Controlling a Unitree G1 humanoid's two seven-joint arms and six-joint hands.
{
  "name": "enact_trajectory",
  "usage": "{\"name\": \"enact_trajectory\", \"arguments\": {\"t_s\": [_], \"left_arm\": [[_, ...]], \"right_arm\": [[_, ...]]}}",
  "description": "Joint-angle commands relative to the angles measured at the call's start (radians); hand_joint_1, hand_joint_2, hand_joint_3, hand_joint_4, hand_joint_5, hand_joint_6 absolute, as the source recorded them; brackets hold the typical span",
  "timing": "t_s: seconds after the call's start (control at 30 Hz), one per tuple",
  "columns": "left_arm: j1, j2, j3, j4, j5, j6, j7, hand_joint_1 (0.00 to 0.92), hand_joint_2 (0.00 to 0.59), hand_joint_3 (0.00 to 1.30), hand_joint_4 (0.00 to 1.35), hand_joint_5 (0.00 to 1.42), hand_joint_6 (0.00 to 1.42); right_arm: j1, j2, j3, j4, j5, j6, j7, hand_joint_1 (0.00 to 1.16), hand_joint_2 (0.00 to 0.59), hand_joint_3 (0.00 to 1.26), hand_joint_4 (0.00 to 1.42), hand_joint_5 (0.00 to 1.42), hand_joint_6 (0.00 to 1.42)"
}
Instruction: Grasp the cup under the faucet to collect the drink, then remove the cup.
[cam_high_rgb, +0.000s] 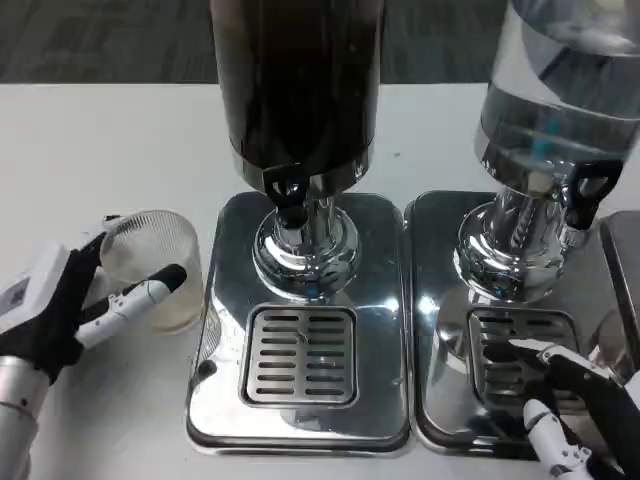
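White table (100, 130) bearing two chrome drip trays. Left hand (70, 300) is open around the clear ribbed cup (155, 265), which stands on the table just left of the dark dispenser's tray (225, 300), away from its faucet (290, 195). Right hand (575, 410) rests over the neighbouring tray's grate, its fingers' state unclear.

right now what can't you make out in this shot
- Head view: top of the dark dispenser, cut by the upper edge.
- Clear dispenser: top and right side cut.
- Right hand: partly cut by the corner.
- Cup contents: unclear through the ribbed wall.
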Motion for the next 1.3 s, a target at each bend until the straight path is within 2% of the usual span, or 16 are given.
{"name": "enact_trajectory", "arguments": {"t_s": [0.03, 0.23, 0.67, 0.83, 0.97, 1.3], "left_arm": [[-0.008, 0.002, -0.015, -0.011, 0.014, 0.002, 0.014, 0.0, 0.029, 0.12, 0.06, 0.33, 0.27], [-0.009, 0.003, -0.01, -0.011, 0.013, 0.006, 0.005, 0.0, 0.013, 0.0, 0.02, 0.29, 0.23], [-0.021, 0.01, -0.022, -0.005, 0.023, 0.01, -0.015, 0.0, 0.0, 0.0, 0.0, 0.26, 0.19], [-0.027, 0.015, -0.036, -0.008, 0.036, 0.014, 0.002, 0.005, 0.022, 0.0, 0.0, 0.27, 0.2], [-0.034, 0.017, -0.049, -0.006, 0.039, 0.018, 0.007, 0.093, 0.045, 0.0, 0.0, 0.28, 0.24], [-0.048, 0.016, -0.068, 0.003, 0.046, 0.034, 0.011, 0.179, 0.054, 0.0, 0.0, 0.3, 0.26]], "right_arm": [[0.001, -0.003, -0.009, -0.003, 0.02, -0.001, 0.009, 0.25, 0.586, 0.34, 0.22, 0.19, 0.23], [0.001, -0.003, -0.005, 0.0, 0.019, -0.003, 0.007, 0.24, 0.586, 0.34, 0.22, 0.19, 0.23], [0.0, 0.011, 0.0, 0.009, 0.03, 0.009, 0.006, 0.22, 0.586, 0.34, 0.22, 0.2, 0.23], [0.004, 0.016, 0.001, 0.01, 0.033, 0.006, 0.002, 0.22, 0.586, 0.34, 0.22, 0.2, 0.23], [0.006, 0.019, 0.003, 0.009, 0.025, 0.004, -0.002, 0.21, 0.586, 0.34, 0.22, 0.2, 0.23], [-0.007, 0.024, 0.008, 0.014, 0.025, 0.006, 0.0, 0.2, 0.586, 0.35, 0.22, 0.2, 0.23]]}}
